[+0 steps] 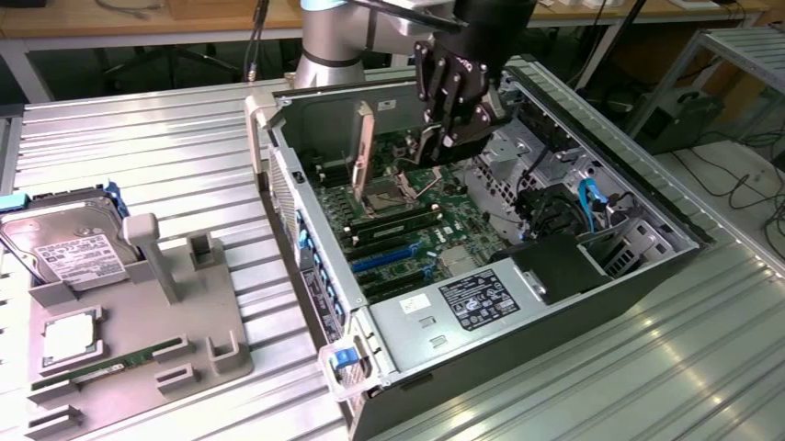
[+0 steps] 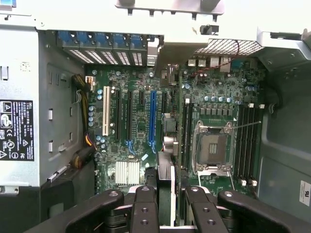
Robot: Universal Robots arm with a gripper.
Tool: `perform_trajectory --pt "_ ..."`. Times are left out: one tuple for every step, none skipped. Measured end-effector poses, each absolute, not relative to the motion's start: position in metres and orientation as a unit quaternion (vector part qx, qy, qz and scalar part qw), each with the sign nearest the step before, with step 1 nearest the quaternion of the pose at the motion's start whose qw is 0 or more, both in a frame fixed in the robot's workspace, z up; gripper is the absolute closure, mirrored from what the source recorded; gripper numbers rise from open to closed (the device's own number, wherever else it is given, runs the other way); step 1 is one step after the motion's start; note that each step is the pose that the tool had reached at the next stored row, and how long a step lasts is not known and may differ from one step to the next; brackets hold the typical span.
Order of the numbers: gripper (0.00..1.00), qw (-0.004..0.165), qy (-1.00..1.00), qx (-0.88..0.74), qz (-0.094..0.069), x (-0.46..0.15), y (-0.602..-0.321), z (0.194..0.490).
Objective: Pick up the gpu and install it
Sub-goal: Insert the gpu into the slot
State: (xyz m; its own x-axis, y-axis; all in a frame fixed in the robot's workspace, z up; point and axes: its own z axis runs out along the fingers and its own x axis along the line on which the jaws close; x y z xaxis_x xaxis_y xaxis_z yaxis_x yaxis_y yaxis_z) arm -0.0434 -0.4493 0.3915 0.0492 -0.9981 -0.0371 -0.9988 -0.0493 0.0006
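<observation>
The gpu hung edge-down, clamped in the tool, above the motherboard inside the open computer case. Seating it well would likely mean squaring its edge over the blue slot first.

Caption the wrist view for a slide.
Gripper holding the gpu edge-on above the motherboard inside the open computer case.
</observation>
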Motion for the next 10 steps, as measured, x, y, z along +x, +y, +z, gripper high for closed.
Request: perform_trajectory --pt "0.73 0.013 0.689 -0.724 0.014 -0.043 -0.451 0.390" --pt "0.73 0.014 0.689 -0.724 0.014 -0.043 -0.452 0.388" --pt "0.73 0.013 0.689 -0.724 0.014 -0.043 -0.453 0.386" --pt "0.73 0.013 0.689 -0.724 0.014 -0.043 -0.454 0.385" --pt "0.73 0.013 0.689 -0.724 0.014 -0.043 -0.455 0.381" --pt "0.73 0.013 0.689 -0.724 0.014 -0.043 -0.455 0.379" --pt "0.73 0.013 0.689 -0.724 0.014 -0.043 -0.455 0.379" --pt "0.73 0.012 0.689 -0.724 0.013 -0.043 -0.455 0.378" --pt "0.73 0.011 0.689 -0.724 0.012 -0.043 -0.456 0.378" --pt "0.73 0.011 0.689 -0.724 0.012 -0.043 -0.457 0.377"
